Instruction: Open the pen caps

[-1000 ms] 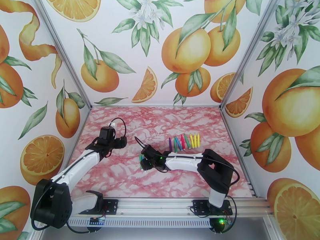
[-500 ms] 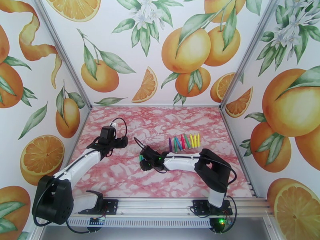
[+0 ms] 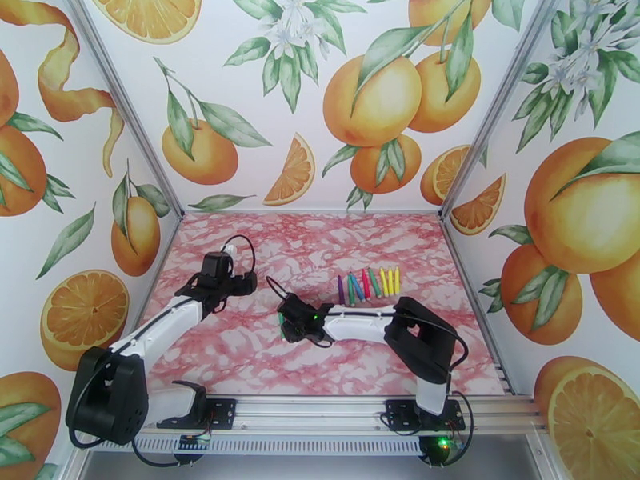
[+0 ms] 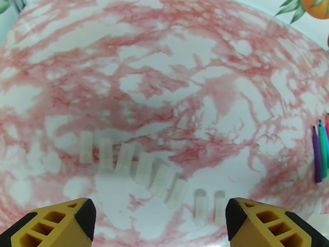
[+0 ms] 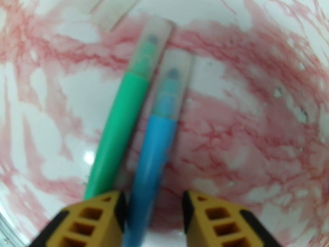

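Eight loose pen caps (image 4: 144,167) lie in a bent row on the desk (image 3: 320,242). Each is a short, milky-clear tube with the pink marbling showing through it. Two more caps sit on pens: the green pen (image 5: 119,132) and the blue pen (image 5: 154,153) run close side by side, each ending in a translucent cap with the coloured nib dim inside. A row of coloured pens (image 3: 368,283) sits between the desk's middle and its right edge.

Printed walls (image 3: 240,114) close the left, far and right edges. Bare desk runs along the far edge, into the far left corner and across the near strip.

The left gripper (image 4: 159,208) hangs empty with its fingers spread wide, and the loose pen caps lie just beyond its tips. The right gripper (image 5: 153,198), near the desk's middle, has its jaws partly closed. The blue pen runs between them and the green pen passes beside one finger. A slit shows beside the blue pen, so whether it is clamped cannot be told. Both capped ends point away from this gripper
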{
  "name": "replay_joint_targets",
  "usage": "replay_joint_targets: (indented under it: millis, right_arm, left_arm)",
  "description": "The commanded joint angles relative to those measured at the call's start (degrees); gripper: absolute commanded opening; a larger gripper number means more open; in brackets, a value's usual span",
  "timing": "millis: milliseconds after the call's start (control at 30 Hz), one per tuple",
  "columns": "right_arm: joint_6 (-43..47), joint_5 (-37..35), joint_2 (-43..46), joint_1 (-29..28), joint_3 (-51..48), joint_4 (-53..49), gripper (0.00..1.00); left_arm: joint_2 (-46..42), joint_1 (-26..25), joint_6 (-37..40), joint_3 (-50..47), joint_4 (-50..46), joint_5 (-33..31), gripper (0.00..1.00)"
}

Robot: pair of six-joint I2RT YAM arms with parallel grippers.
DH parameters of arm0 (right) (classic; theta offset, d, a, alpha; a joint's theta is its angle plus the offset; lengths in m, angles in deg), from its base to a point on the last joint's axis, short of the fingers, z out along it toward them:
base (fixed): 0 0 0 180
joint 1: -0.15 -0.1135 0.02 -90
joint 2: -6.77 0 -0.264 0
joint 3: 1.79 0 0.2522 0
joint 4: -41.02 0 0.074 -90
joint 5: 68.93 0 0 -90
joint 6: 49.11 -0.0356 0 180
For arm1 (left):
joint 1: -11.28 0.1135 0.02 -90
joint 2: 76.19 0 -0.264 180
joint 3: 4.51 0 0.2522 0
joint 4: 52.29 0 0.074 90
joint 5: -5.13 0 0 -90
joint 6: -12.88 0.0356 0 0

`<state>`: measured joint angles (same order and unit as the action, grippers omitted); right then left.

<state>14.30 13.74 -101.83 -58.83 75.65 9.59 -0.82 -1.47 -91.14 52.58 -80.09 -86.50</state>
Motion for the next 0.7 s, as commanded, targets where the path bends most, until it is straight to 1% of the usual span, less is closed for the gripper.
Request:
replay_joint_targets:
  millis: [0,233,467,600,667]
  right_arm:
    - [-1.11,-3.91,-1.94,-0.46,1.75,-3.58,0.4]
    - [-1.27,-4.67,-2.41,-0.47,2.08,-5.3,0.34]
    - [-1.53,-3.92,-2.17,-0.46,0.94,-4.3,0.25]
    - [-1.77,-5.57,-0.25,-0.35,-0.87,-1.49,0.18]
    - [-1.53,-6.44,2.59,-0.26,-4.01,3.08,0.16]
  left_arm:
    - [0.55,0.45,-1.48,-0.78,3.56,2.35,0.87]
    - [1.52,0.49,-1.54,0.08,3.41,3.02,0.87]
    - [1.76,0.53,-1.89,0.44,3.32,3.64,0.87]
    - [1.71,0.49,-2.06,0.53,3.32,4.4,0.86]
    - [1.63,0.53,-2.24,0.33,3.92,4.44,0.86]
